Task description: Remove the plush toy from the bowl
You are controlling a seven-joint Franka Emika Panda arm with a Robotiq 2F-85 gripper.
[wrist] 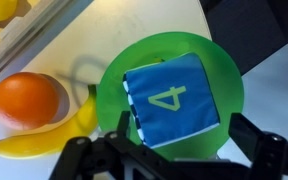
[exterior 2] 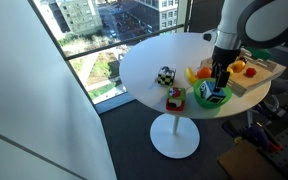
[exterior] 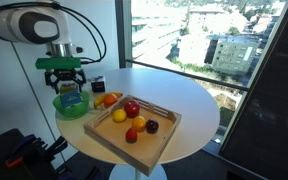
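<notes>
The plush toy [wrist: 169,100] is a blue, squarish thing with a yellow "4" on its top. It lies inside the bowl [wrist: 109,85] and fills most of it. It lies free: I am not touching it.

My end effector [wrist: 174,152] hangs right above the bowl with its fingers [wrist: 82,158] spread wide. In the wrist view they stand to either side of the plush toy, holding nothing. In both exterior views the end effector [exterior: 70,88] points straight down over the bowl [exterior: 72,104].

The bowl stands on the white round surface [exterior: 199,100], close to the edge where my arm reaches in. Just beside the bowl lie a banana [wrist: 54,135] and an orange [wrist: 24,100], which touch each other; the banana's end meets the bowl's rim. Beyond them a wooden tray [exterior: 162,140] of fruit takes up the middle of the surface. A small black box [exterior: 97,86] sits near the edge beside the bowl. In an exterior view two small objects [exterior 2: 170,88] rest near the bowl, one of them right beside it; they are too small to name.
</notes>
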